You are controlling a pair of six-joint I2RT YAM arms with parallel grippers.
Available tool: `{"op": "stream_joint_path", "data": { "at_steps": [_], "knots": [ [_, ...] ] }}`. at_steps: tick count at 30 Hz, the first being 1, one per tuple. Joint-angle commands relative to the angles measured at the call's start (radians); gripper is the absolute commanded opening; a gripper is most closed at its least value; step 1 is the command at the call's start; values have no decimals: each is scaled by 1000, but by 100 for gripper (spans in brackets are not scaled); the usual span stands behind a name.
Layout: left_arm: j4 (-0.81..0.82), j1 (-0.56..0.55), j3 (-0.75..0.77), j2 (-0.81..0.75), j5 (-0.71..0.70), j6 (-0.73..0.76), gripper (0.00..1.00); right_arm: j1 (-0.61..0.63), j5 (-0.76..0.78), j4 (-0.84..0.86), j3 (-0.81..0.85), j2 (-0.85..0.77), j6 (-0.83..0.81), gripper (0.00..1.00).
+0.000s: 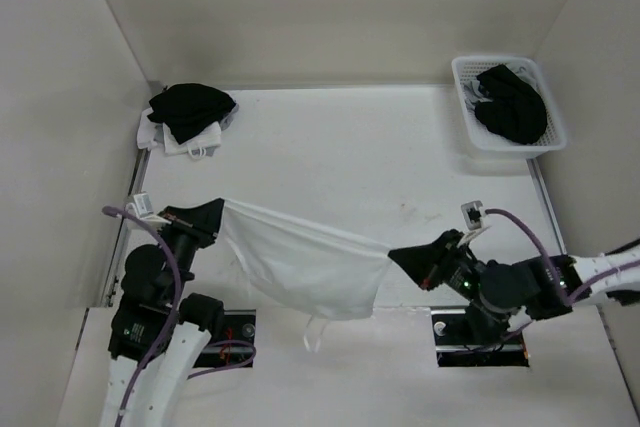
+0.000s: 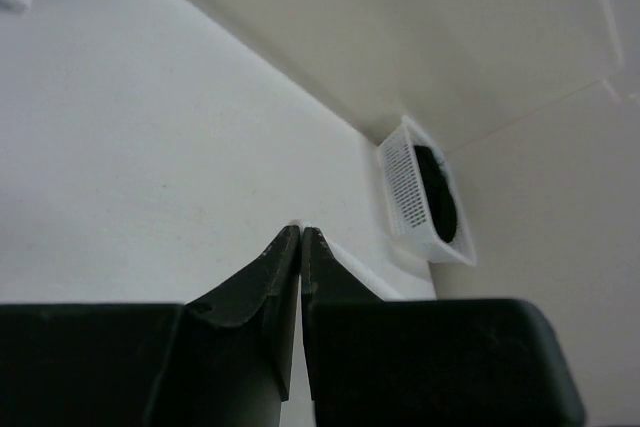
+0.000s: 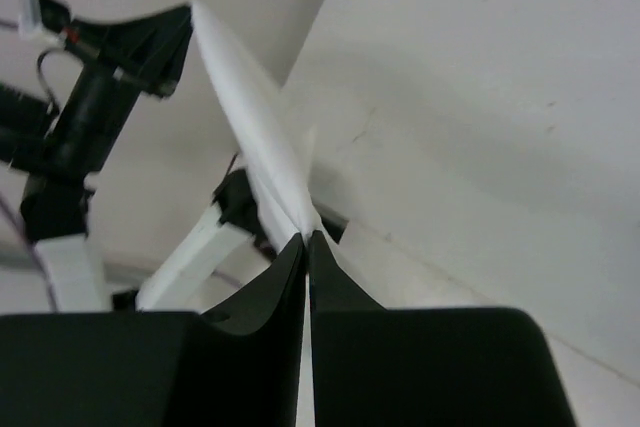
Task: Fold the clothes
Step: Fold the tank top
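White fabric is being stretched above the table (image 1: 350, 157) in the top view. The clothes (image 1: 300, 262) are being held up like a hammock between the two arms, near the front edge. One top corner is being pinched by the left gripper (image 1: 214, 215) and the other by the right gripper (image 1: 398, 257), with both sets of jaws clamped on the cloth. A strap loop (image 1: 315, 332) is being left dangling under the bottom hem. Back left, a black pile (image 1: 190, 109) is being shown on some white stuff. Back right, a dark garment (image 1: 512, 107) is being held in a white basket (image 1: 462, 77).

In the left wrist view, the left gripper (image 2: 300, 232) is being shown with its fingers pressed together. The cloth can't really be made out there. The basket (image 2: 400, 182) is being shown by the wall.

In the right wrist view, the right gripper (image 3: 307, 239) is being squeezed shut on a corner of the clothes (image 3: 250, 117). The sheet is being pulled taut towards the left gripper (image 3: 165, 42).
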Motion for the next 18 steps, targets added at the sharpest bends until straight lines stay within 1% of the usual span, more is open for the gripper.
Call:
{"op": "stream_joint_path", "data": {
  "at_steps": [1,4,5,6,7,8,10,12,14,16,18],
  "knots": [
    [-14,14,-120,40,6,7,2,-258,-198,92,-145,-29,-17,5],
    [96,21,-220,124,-2,0,2,-607,-537,321,-294,10,-124,5],
    [133,22,-238,159,-2,-4,2,-735,-647,387,-329,47,-147,5],
    [194,24,-261,214,-4,-5,3,-833,-730,433,-351,82,-160,5],
    [270,25,-287,283,-5,-8,3,-975,-834,514,-377,149,-183,5],
    [373,22,-307,389,-5,-20,3,-1082,-908,580,-389,209,-204,5],
    [528,19,-317,558,-23,-22,3,-1225,-998,674,-379,336,-230,5],
    [700,21,-300,760,-47,-25,2,-1325,-1050,749,-322,469,-253,6],
    [824,21,-251,923,-63,-24,2,-1369,-1081,773,-235,611,-295,6],
    [894,19,-187,1038,-59,-25,2,-1403,-1104,776,-152,726,-331,6],
    [934,14,-128,1112,-67,-25,2,-1446,-1112,773,-86,812,-347,6]
  ]
}}
